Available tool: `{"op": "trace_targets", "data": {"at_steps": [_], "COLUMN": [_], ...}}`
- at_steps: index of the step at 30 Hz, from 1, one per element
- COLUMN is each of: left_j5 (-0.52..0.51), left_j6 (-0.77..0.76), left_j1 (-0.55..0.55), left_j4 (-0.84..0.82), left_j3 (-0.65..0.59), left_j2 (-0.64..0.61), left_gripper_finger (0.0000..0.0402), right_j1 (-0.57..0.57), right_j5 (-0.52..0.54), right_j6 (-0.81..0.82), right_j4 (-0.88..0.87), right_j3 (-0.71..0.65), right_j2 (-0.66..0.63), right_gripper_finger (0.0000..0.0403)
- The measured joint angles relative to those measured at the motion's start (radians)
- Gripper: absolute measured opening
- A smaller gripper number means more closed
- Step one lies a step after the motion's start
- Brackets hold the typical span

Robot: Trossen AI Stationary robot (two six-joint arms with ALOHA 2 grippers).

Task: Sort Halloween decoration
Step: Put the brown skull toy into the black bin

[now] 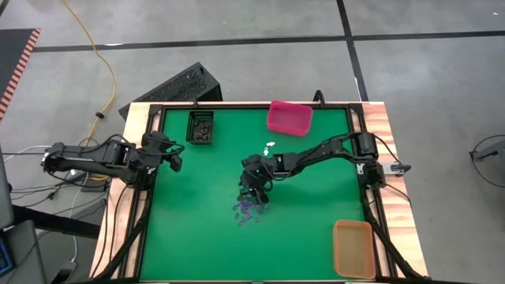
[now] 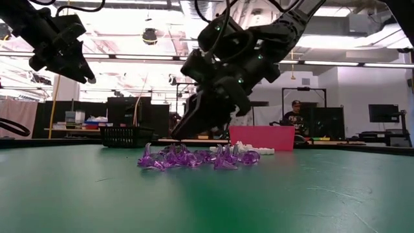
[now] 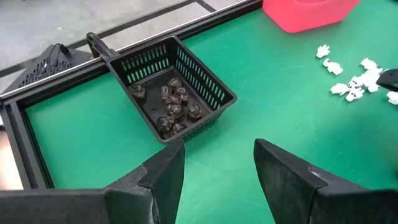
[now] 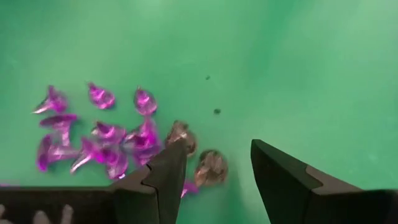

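Observation:
Purple trinkets lie in a loose heap mid-table, seen in the low view and the right wrist view. Two dark trinkets lie at the heap's edge. White trinkets are scattered near the pink bin. Several black trinkets sit in the black mesh bin. My right gripper is open, pointing down just over the heap, one dark trinket between its fingers; touch cannot be told. My left gripper hangs open in the air at the table's left.
The black mesh bin stands at the far left of the green mat, the pink bin at the far middle and the orange bin at the near right corner. A black frame rims the mat. A person sits in the room behind.

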Motion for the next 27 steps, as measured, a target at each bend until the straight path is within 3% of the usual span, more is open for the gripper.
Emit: {"op": "trace_targets", "data": {"at_steps": [18,27], "left_j5": [-0.001,-0.006], "left_j6": [0.000,0.001], "left_j1": [0.000,0.000], "left_j4": [0.000,-0.001], "left_j3": [0.000,0.000], "left_j2": [0.000,0.000], "left_gripper_finger": [0.0183,0.0183], "right_j1": [-0.009,-0.009], "right_j5": [0.006,0.008], "right_j6": [0.038,0.041], "right_j4": [-0.003,-0.007], "right_j3": [0.001,0.001], "right_j2": [0.053,0.053], "right_gripper_finger": [0.0206,0.0140]}}
